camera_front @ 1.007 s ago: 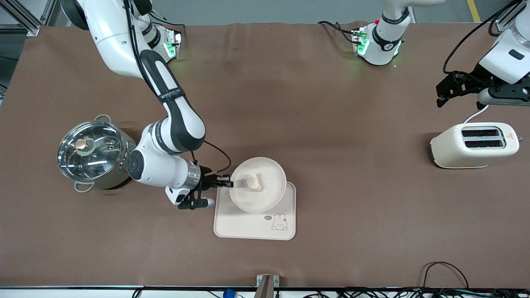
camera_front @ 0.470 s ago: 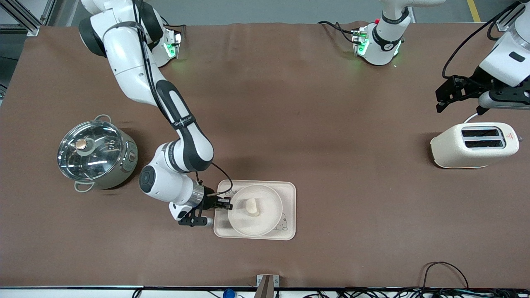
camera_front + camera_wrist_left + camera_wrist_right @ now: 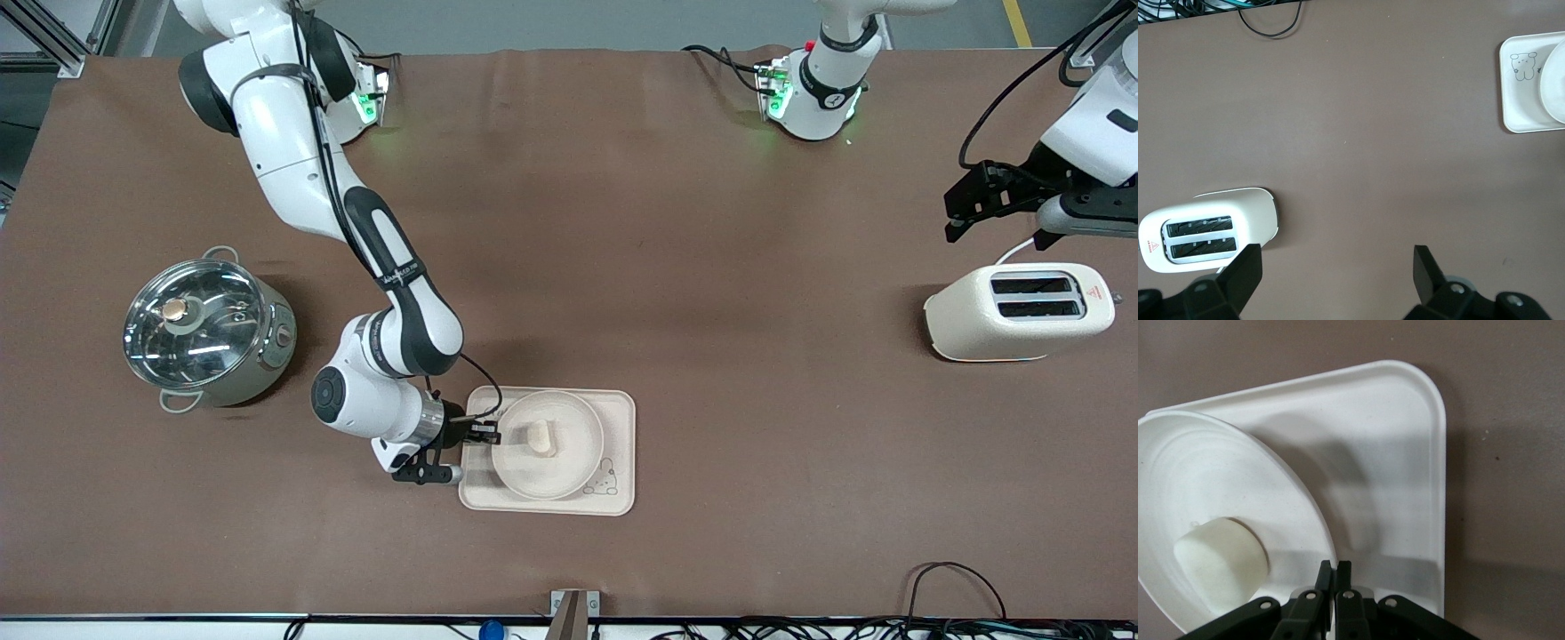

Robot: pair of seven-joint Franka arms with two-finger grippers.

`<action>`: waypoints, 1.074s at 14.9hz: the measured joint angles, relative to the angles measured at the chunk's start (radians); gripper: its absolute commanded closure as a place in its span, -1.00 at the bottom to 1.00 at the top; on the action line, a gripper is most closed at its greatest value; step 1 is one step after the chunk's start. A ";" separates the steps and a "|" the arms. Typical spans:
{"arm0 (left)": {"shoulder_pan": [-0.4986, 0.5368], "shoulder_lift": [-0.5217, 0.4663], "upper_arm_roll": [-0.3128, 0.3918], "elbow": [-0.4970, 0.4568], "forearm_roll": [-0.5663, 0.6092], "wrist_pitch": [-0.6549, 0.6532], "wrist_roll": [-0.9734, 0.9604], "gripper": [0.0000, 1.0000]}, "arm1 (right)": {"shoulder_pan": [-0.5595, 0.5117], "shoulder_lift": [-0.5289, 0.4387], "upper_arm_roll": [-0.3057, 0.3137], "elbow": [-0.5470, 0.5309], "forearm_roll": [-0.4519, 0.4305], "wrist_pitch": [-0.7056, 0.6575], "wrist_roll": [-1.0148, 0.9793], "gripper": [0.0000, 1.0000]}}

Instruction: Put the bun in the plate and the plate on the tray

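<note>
The round cream plate [image 3: 569, 458] lies on the cream rectangular tray [image 3: 622, 418], whose bunny drawing shows by the plate's rim. The small cream-white bun [image 3: 540, 438] lies in the plate. My right gripper [image 3: 491, 433] is shut on the plate's rim at the tray's end toward the right arm. In the right wrist view the fingers [image 3: 1326, 576] pinch the plate rim [image 3: 1298, 487], with the bun [image 3: 1221, 563] in the plate and the tray [image 3: 1411, 460] under it. My left gripper [image 3: 954, 213] is open and empty, waiting above the table near the toaster; its wrist view shows the tray corner [image 3: 1518, 113].
A cream two-slot toaster [image 3: 1018, 311] stands toward the left arm's end, also in the left wrist view [image 3: 1205, 230]. A steel pot with a glass lid [image 3: 203, 331] stands toward the right arm's end. Cables [image 3: 951, 587] lie along the table edge nearest the front camera.
My right gripper carried the plate with the bun from above the tray's farther edge down onto the tray. It still grips the rim. The left gripper drifted slightly.
</note>
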 measured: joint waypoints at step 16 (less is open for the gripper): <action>0.002 0.009 0.000 0.002 0.000 -0.002 0.000 -1.00 | -0.038 -0.313 -0.211 0.053 -0.343 -0.503 -0.007 -1.00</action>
